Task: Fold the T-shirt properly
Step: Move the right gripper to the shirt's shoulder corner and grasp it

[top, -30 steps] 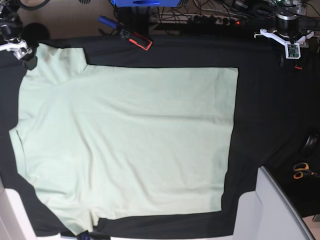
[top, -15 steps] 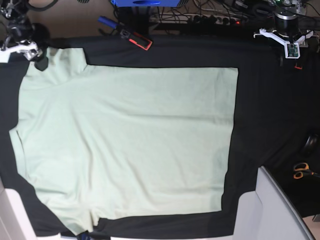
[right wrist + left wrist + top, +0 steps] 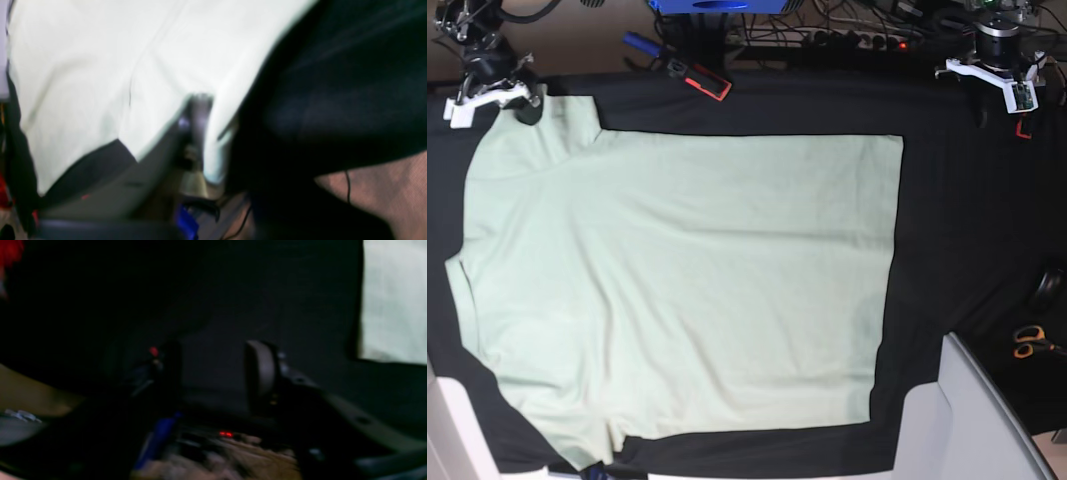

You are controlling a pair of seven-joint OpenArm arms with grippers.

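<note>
The pale mint-green T-shirt [image 3: 677,280] lies spread flat on the black cloth [image 3: 957,230], with one sleeve at the top left and the other at the bottom left. My right gripper [image 3: 525,106] is at the top-left sleeve's edge. The blurred right wrist view shows its dark finger [image 3: 199,110] with sleeve fabric [image 3: 215,156] pinched up beside it, so it looks shut on the T-shirt [image 3: 100,66]. My left gripper [image 3: 1009,98] is at the top right, far from the shirt. Its fingers [image 3: 262,373] stand apart and empty over black cloth, the shirt's corner [image 3: 393,300] to the right.
A red and black tool [image 3: 700,77] lies at the cloth's back edge. Orange-handled scissors [image 3: 1027,342] lie at the right. A grey-white panel [image 3: 972,420] stands at the bottom right. Cables and a blue box [image 3: 717,5] crowd the back.
My right gripper has moved to the right along the back edge, from the cloth's far left corner onto the top-left sleeve. The left arm has turned slightly in place.
</note>
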